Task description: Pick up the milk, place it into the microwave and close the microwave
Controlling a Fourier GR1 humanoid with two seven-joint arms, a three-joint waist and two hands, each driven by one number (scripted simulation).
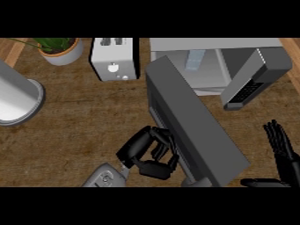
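1. The microwave (212,45) stands at the far side of the counter (74,132), and its door (192,118) is swung wide open toward the robot.
2. The milk (195,59), a pale carton, is inside the microwave's cavity, near its middle.
3. The left hand (145,151) is close against the outer left face of the door, near its lower end. Its fingers are curled in and I see nothing held in them.
4. The right hand (288,160) rests to the right of the door, fingers straight and up, holding nothing.
5. Left of the microwave stands a toaster (113,59), then a plant pot (62,53) and a white cylinder (9,96).
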